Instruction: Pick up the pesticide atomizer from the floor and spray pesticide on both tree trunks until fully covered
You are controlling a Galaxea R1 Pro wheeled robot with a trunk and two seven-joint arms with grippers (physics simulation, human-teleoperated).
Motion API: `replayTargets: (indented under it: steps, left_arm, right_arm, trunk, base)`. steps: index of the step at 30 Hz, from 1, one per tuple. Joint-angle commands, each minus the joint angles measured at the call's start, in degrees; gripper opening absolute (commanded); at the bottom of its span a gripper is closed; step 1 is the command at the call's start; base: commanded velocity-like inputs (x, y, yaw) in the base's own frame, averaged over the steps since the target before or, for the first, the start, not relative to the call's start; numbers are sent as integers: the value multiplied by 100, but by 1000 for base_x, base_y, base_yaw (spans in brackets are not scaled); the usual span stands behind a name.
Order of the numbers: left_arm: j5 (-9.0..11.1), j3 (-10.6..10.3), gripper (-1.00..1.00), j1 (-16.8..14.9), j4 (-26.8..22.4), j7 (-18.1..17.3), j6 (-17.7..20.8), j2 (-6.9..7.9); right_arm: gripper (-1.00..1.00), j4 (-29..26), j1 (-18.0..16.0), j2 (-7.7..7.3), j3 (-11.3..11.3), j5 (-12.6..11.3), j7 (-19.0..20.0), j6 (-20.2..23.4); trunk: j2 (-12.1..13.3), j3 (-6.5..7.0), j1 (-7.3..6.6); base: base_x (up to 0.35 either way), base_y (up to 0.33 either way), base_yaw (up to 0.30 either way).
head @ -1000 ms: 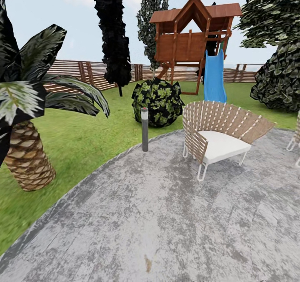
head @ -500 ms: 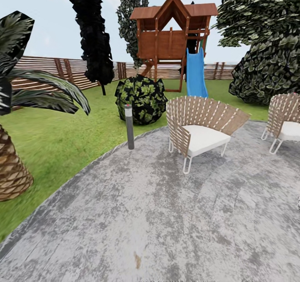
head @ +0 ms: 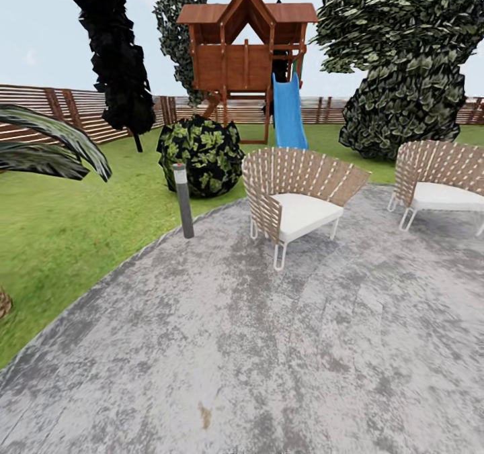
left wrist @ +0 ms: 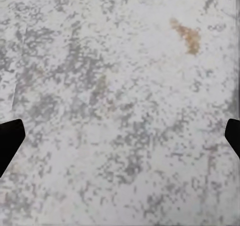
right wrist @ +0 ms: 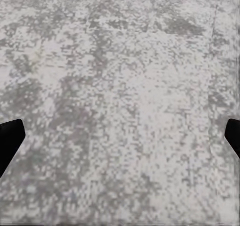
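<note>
1. Panning right, the head camera has slid the whole scene toward 9 o'clock since a second ago: the palm trunk has nearly left the frame, and a second woven chair point(head: 440, 189) has come in at 3 o'clock; the things themselves have not moved.
2. Garden: green lawn point(head: 60, 232) at 9 o'clock, ringed by a brown slat fence point(head: 60, 108); mottled grey stone paving point(head: 269, 346) spreads from centre to 6 o'clock.
3. A near woven chair point(head: 296, 199) with a white cushion stands at centre; a grey bollard light point(head: 183, 201) stands at the paving's edge, a round bush point(head: 200, 155) behind it.
4. A wooden playhouse point(head: 245, 54) with a blue slide point(head: 288, 115) rises at 12 o'clock; a near-black narrow tree point(head: 111, 51) at 11 o'clock; dense mottled green foliage point(head: 396, 64) at 2 o'clock, its trunk hidden.
5. Left gripper point(left wrist: 120, 138): dark fingertips point(left wrist: 9, 141) spread wide above bare paving, nothing between them.
6. Right gripper point(right wrist: 120, 138): likewise spread wide above paving.
</note>
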Motion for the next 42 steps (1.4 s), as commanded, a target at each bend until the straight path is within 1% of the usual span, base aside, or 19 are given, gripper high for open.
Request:
replayTargets:
  steps: [1,11,18,27,34,42]
  left_arm:
    - [0,-1,100,0,0,0,0,0]
    - [0,-1,100,0,0,0,0,0]
    - [-4,-1,100,0,0,0,0,-3]
    - [-9,-1,100,0,0,0,0,-3]
    - [-9,-1,100,0,0,0,-1,-1]
    - [-9,-1,100,0,0,0,-1,3]
  right_arm:
    - [100,0,0,0,0,0,-1,0]
    - [100,-1,0,0,0,0,-2,0]
    - [100,-7,0,0,-5,-4,-3,5]
    - [100,-39,0,-5,-23,-14,-10,4]
    - [100,-35,0,-9,-27,-9,-3,9]
    - [100,-37,0,-17,-27,-9,-3,9]
  trunk:
    - [-42,-23,23]
    - [-443,-246,242]
    - [-443,-276,242]
    - [-443,-336,242]
    - [-443,-367,242]
    - [-443,-371,242]
  base:
    - [0,0,-245]
    - [0,0,-245]
    - [0,0,-237]
    - [0,0,-138]
    - [0,0,-258]
    - [0,0,-289]
